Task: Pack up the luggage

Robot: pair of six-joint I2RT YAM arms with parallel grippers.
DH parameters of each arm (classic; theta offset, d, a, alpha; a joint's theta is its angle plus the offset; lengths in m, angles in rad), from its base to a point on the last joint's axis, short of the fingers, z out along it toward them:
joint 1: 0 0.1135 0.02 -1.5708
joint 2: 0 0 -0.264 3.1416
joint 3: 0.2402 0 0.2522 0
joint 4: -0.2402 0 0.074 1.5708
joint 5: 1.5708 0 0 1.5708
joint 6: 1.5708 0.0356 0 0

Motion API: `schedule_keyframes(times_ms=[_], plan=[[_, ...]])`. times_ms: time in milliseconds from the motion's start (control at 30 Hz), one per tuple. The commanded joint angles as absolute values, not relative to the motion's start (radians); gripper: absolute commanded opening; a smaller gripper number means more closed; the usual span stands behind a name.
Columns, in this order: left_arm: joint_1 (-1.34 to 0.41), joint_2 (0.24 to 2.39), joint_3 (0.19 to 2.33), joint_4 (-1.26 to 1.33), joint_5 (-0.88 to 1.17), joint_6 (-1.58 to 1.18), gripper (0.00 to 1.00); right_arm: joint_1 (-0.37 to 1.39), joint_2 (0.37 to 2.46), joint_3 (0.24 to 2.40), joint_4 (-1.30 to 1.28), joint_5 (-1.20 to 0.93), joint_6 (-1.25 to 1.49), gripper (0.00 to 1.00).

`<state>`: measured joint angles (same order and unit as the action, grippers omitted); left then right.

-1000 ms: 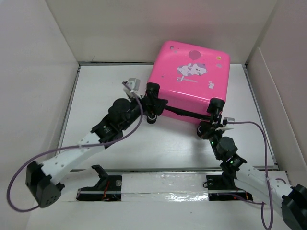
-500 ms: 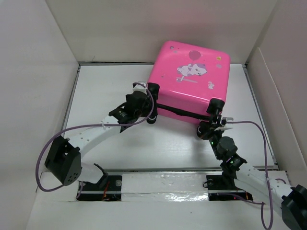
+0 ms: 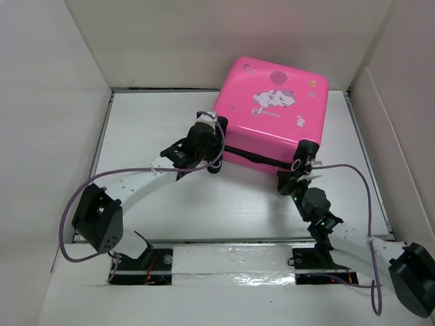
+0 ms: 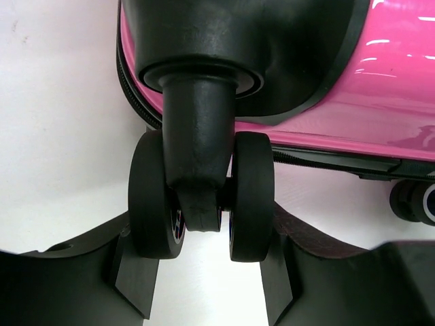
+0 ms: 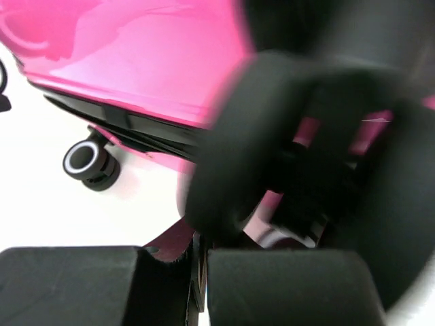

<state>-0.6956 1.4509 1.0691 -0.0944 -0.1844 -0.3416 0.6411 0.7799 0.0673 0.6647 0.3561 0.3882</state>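
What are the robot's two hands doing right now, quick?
Left gripper: jaws closed on a wheel of the luggage.
Right gripper: jaws shut, empty, another wheel right in front.

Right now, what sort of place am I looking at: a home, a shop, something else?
Probably a lab test bench: a white table boxed in by plain white panels, the left arm and right arm bolted at its near edge, one pink suitcase as prop.
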Motion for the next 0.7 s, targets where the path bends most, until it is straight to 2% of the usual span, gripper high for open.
schedule_keyframes(times_ms=[0, 167, 467, 667], plan=[[-0.805, 1.447, 1.147, 0.125, 0.030, -0.350, 0.00, 0.721, 0.918, 0.149, 0.820, 0.158, 0.402, 0.00], [-0.919, 1.450, 1.178, 0.169, 0.116, -0.377, 0.00, 0.859, 1.095, 0.262, 0.879, 0.216, 0.393, 0.00], [-0.992, 1.396, 1.195, 0.247, 0.339, -0.472, 0.00, 0.951, 1.457, 0.461, 1.132, 0.026, 0.466, 0.00], [-1.002, 1.301, 1.128, 0.281, 0.391, -0.508, 0.00, 0.971, 1.738, 0.546, 1.483, -0.063, 0.644, 0.00]])
